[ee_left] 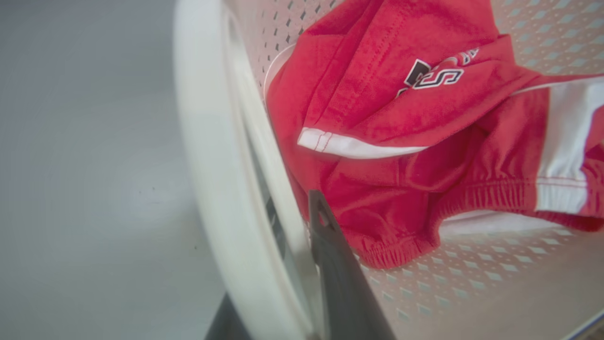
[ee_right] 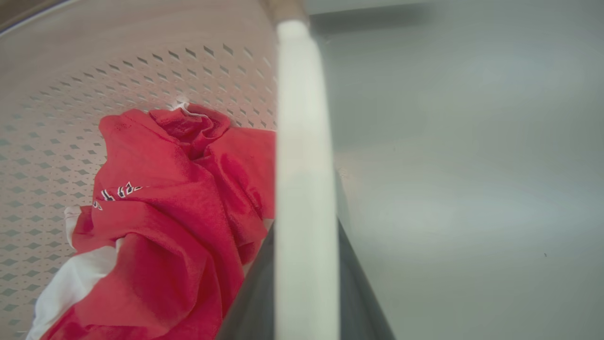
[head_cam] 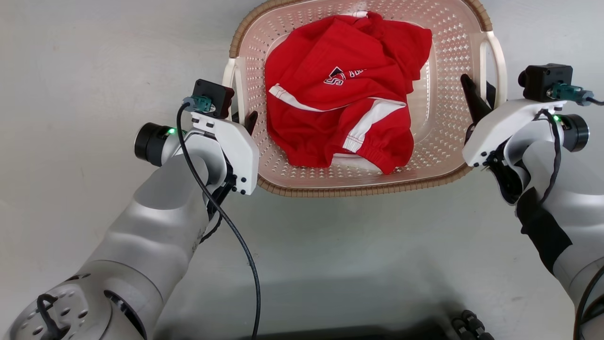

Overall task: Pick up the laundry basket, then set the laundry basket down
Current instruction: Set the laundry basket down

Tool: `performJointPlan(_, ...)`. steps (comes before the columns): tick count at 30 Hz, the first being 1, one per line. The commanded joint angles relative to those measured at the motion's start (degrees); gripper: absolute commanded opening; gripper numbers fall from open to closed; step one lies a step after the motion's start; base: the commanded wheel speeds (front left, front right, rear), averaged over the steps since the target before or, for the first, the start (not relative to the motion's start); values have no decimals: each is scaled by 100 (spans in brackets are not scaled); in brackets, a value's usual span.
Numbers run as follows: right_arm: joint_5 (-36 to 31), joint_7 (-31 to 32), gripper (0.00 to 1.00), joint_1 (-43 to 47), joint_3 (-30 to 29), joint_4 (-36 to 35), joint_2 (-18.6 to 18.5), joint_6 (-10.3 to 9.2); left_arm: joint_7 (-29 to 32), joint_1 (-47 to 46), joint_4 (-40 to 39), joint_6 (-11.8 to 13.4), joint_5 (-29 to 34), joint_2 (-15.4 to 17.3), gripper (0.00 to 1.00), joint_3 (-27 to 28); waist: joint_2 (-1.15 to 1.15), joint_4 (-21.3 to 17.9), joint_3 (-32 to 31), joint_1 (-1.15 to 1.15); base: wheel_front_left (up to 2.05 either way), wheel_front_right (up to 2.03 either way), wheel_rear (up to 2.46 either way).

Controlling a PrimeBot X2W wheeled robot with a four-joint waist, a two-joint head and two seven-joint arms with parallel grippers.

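**Basket grab: both handles pinched, should be an easy carry**

Head view first: the laundry basket [head_cam: 358, 191] sits right in front of the robot on the pale floor [head_cam: 94, 56], between the two arms, with some red clothes [head_cam: 339, 94] bunched up inside. The left claw [head_cam: 243, 120] is at the left handle [head_cam: 230, 75] and the right claw [head_cam: 480, 97] is at the right handle [head_cam: 500, 56]. I honestly can't tell whether the basket is off the floor.

Left wrist view: the white loop [ee_left: 212, 141] runs between the dark fingers [ee_left: 339, 283], so that claw is pinching it. There's one finger on the inside by the clothes and one on the outside.

Right wrist view: same deal. The white handle [ee_right: 302, 165] goes straight down the middle with a finger [ee_right: 250, 302] on either side, clamped on.

My guess on handling: thin perforated plastic, so it's light and fairly stiff, though it may flex a bit. The clothes add next to nothing. The handles are smooth, so they could slip or let the basket swing. The loops are the right place to hold; just keep both sides level.
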Motion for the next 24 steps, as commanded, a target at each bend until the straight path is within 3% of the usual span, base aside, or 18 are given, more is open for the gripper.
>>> performJointPlan(1,-77,-128,0,374,-99,149,-614,-99,-8,12,236,55,119,561,0,-14,0,7,20,0,0,0,0)
performJointPlan(24,-890,-128,0,507,-930,-16,-572,-99,-40,-106,236,124,136,458,0,-67,0,121,245,0,0,0,0)
